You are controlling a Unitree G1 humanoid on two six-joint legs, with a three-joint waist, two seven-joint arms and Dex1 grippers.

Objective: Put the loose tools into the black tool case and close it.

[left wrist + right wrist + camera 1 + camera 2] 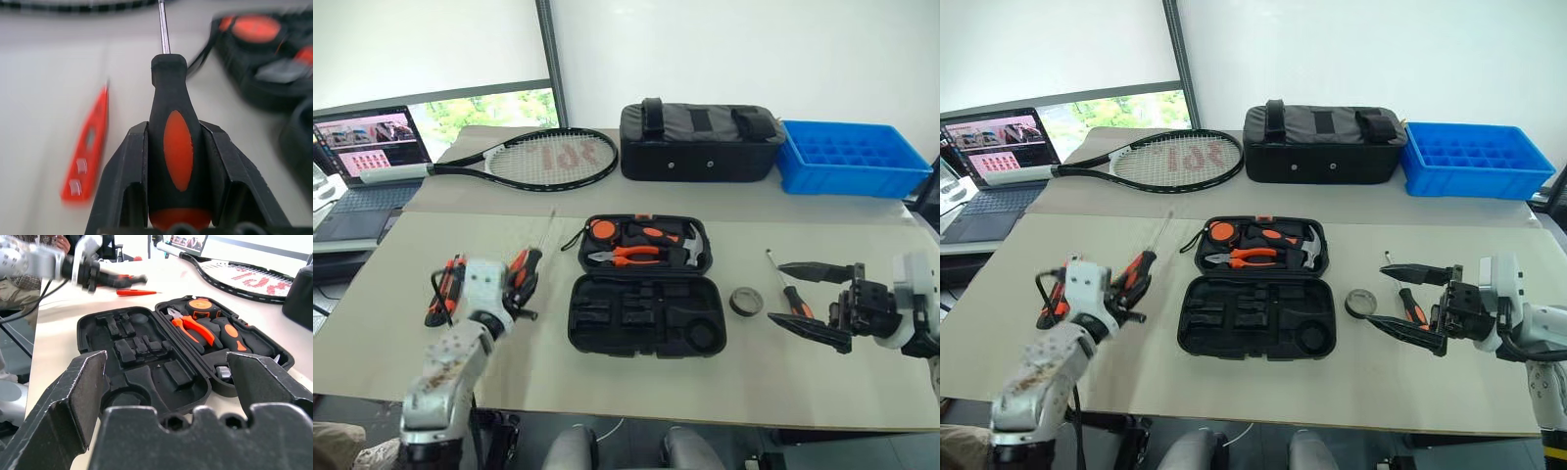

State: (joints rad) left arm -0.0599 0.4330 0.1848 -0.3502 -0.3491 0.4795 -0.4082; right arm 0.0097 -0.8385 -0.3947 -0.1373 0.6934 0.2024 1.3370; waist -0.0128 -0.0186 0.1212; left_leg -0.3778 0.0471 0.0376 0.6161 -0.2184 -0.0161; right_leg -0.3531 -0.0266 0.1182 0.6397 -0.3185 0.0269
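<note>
A broad table covered in pale grey board [636, 392] carries everything, with a black-framed tennis racket [543, 157], a black fabric bag with straps [700, 142] and a blue plastic crate [852, 159] lined along its far side. In the middle lies the flat black plastic tool case [646, 313], hinged wide open; its far half already holds orange-handled pliers [625, 256], a tape measure and a hammer, while the near half's moulded slots are bare. Right of the case the right gripper [813, 299] hangs with fingers spread wide, grasping nothing, just beside a loose orange-and-black screwdriver [791, 292] and a small dark tape roll [746, 301]. Left of the case the left gripper [178, 161] is clenched on the black-and-orange handled screwdriver [173, 132], its thin metal shaft pointing toward the racket. A slim orange tester tool [88, 152] lies beside it on the board.
</note>
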